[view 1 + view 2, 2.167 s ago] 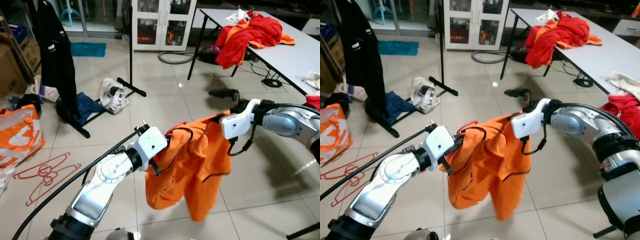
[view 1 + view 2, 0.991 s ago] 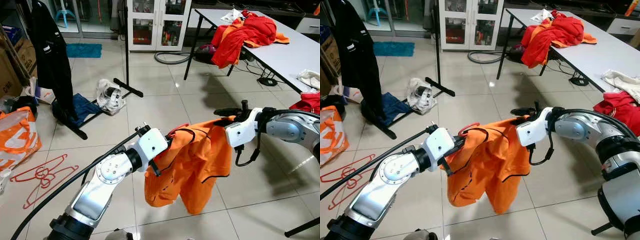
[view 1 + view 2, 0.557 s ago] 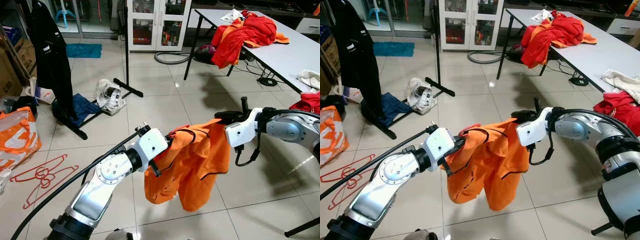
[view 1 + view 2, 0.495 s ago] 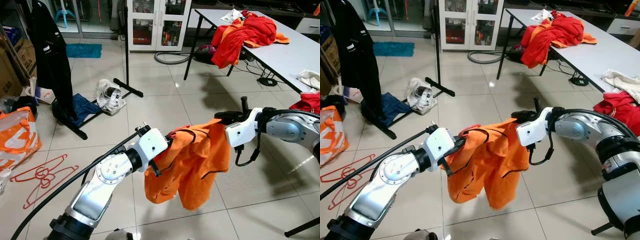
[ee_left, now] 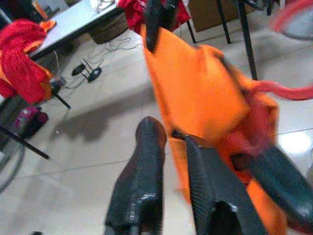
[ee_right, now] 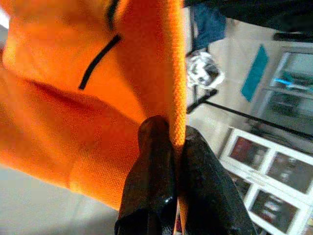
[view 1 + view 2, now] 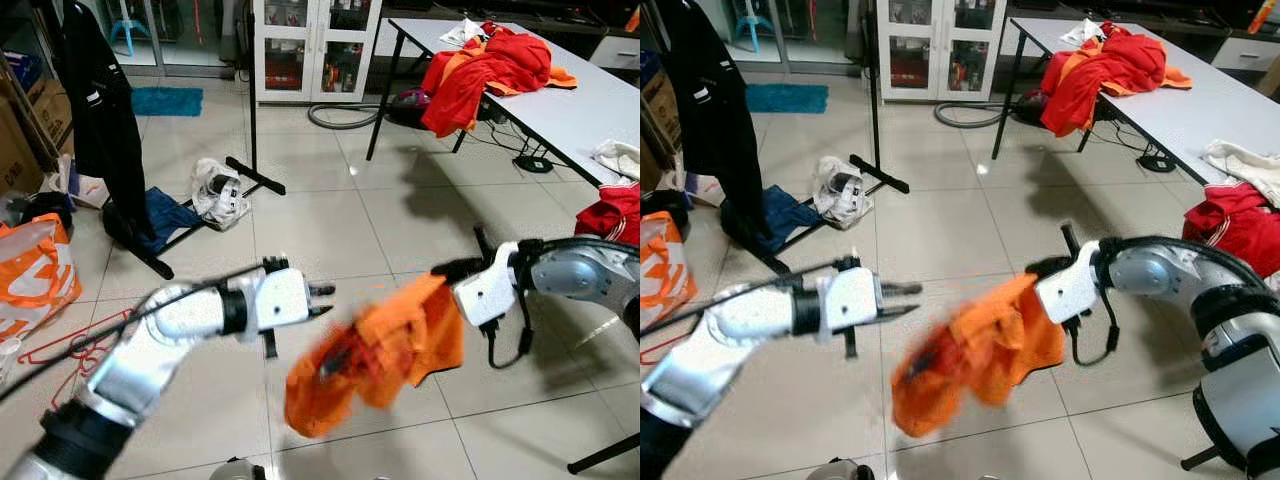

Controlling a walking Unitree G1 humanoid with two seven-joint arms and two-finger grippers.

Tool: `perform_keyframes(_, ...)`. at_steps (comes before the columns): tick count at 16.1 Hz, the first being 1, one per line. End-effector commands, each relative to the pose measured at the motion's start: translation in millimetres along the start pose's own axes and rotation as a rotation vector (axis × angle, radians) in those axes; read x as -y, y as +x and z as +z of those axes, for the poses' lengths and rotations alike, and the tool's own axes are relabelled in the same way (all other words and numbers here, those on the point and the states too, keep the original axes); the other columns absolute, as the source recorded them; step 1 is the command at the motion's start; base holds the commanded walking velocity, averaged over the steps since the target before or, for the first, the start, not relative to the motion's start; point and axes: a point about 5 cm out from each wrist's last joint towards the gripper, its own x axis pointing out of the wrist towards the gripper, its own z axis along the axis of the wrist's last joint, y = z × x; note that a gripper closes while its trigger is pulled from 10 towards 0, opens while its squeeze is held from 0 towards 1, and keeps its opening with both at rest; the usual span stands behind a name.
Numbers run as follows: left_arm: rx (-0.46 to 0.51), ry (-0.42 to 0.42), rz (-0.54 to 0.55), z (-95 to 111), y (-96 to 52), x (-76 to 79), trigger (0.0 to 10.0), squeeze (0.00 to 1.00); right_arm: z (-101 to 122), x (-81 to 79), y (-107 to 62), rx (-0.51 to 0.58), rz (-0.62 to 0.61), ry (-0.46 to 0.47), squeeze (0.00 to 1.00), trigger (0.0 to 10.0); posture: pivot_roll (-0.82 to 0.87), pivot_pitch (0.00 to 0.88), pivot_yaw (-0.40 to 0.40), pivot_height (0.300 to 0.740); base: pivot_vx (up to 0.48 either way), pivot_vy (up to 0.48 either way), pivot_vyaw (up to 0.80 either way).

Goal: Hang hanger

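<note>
My right gripper (image 6: 168, 142) is clamped on the orange shirt (image 7: 385, 355); my left gripper (image 7: 318, 299), at the shirt's 9 o'clock, is slightly parted and empty. Next, I judge, pull the left gripper away.

The orange shirt (image 7: 375, 355) is smearing into a blur — its folds and any hanger inside cannot be made out. The right claw (image 7: 447, 270) is lying half behind the cloth's edge. The desk (image 7: 600, 95) is running off the frame's right edge — its far legs are cut away.
</note>
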Motion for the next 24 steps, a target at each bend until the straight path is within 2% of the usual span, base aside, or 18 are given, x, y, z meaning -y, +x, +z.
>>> perform_keyframes(1, 0.014, 0.024, -0.024, 4.2, -2.0, -2.1, 10.0, 1.0, -6.7, 6.0, -9.9, -0.027, -0.053, 0.045, 0.0, 0.0, -0.03, 0.0, -0.086, 0.74, 0.0, 0.0, 0.0)
perform_keyframes(2, 0.014, 0.024, -0.035, 5.5, -6.6, -5.6, 10.0, 1.0, -8.6, 5.4, -10.3, -0.04, -0.057, 0.067, 0.0, 0.0, -0.03, 0.0, -0.086, 0.74, 0.0, 0.0, 0.0)
perform_keyframes(5, 0.041, -0.036, 0.033, 8.1, -27.0, -24.5, 10.0, 1.0, -19.6, -3.0, -9.6, -0.106, -0.106, 0.259, 0.0, 0.0, -0.02, 0.0, -0.086, 0.74, 0.0, 0.0, 0.0)
perform_keyframes(6, 0.058, -0.078, 0.083, 5.9, -30.8, -29.8, 10.0, 1.0, -21.6, -5.7, -6.9, -0.107, -0.149, 0.371, 0.0, 0.0, -0.02, 0.0, -0.087, 0.74, 0.0, 0.0, 0.0)
perform_keyframes(8, 0.126, -0.226, 0.282, -3.9, -38.5, -46.0, 10.0, 1.0, -24.9, -13.3, 2.3, -0.089, -0.281, 0.656, 0.0, 0.0, -0.02, 0.0, -0.085, 0.74, 0.0, 0.0, 0.0)
perform_keyframes(10, 0.132, -0.323, 0.395, -17.1, -45.3, -49.2, 10.0, 1.0, -22.3, -20.9, 13.9, -0.036, -0.377, 0.889, 0.0, 0.0, -0.03, 0.0, -0.085, 0.74, 0.0, 0.0, 0.0)
perform_keyframes(12, 0.131, -0.358, 0.451, -22.9, -50.2, -51.3, 10.0, 1.0, -21.0, -24.3, 18.3, -0.015, -0.419, 0.98, 0.0, 0.0, -0.03, 0.0, -0.084, 0.74, 0.0, 0.0, 0.0)
perform_keyframes(13, 0.143, -0.411, 0.548, -29.3, -57.1, -57.1, 10.0, 1.0, -16.7, -29.9, 25.2, 0.019, -0.457, 1.083, 0.0, 0.0, -0.02, 0.0, -0.085, 0.74, 0.0, 0.0, 0.0)
perform_keyframes(14, 0.155, -0.432, 0.592, -30.5, -59.2, -59.9, 10.0, 1.0, -14.9, -31.8, 27.8, 0.032, -0.466, 1.113, 0.0, 0.0, -0.02, 0.0, -0.085, 0.74, 0.0, 0.0, 0.0)
perform_keyframes(16, 0.223, -0.539, 0.793, -34.5, -67.6, -74.6, 10.0, 1.0, -10.9, -34.3, 32.8, 0.073, -0.511, 1.216, 0.0, 0.0, -0.02, 0.0, -0.085, 0.74, 0.0, 0.0, 0.0)
perform_keyframes(18, 0.251, -0.62, 0.9, -39.8, -70.0, -77.9, 10.0, 1.0, -9.9, -33.5, 33.6, 0.099, -0.564, 1.297, 0.0, 0.0, -0.02, 0.0, -0.081, 0.74, 0.0, 0.0, 0.0)
perform_keyframes(19, 0.253, -0.642, 0.929, -42.2, -69.6, -77.9, 10.0, 0.89, -9.4, -32.2, 33.9, 0.114, -0.582, 1.326, 0.0, 0.0, -0.02, 0.0, -0.081, 0.74, 0.0, 0.0, 0.0)
perform_keyframes(20, 0.241, -0.668, 0.947, -46.8, -64.9, -74.7, 10.0, 0.0, -7.3, -26.9, 33.5, 0.154, -0.611, 1.368, 0.0, 0.0, -0.03, 0.0, -0.078, 0.74, 0.0, 0.0, 0.0)
perform_keyframes(22, 0.229, -0.714, 0.917, -52.0, -53.6, -66.2, 10.0, 0.0, -3.0, -11.4, 29.1, 0.244, -0.652, 1.416, 0.0, 0.0, -0.03, 0.0, -0.073, 0.74, 0.0, 0.0, 0.0)
perform_keyframes(23, 0.23, -0.753, 0.906, -55.3, -52.1, -64.1, 10.0, 0.0, -0.6, -2.0, 24.7, 0.304, -0.665, 1.437, 0.0, 0.0, -0.03, 0.0, -0.072, 0.74, 0.0, 0.0, 0.0)
perform_keyframes(24, 0.229, -0.765, 0.902, -56.8, -52.1, -63.5, 10.0, 0.0, 0.3, 0.8, 23.3, 0.323, -0.665, 1.442, 0.0, 0.0, -0.03, 0.0, -0.07, 0.74, 0.0, 0.0, 0.0)
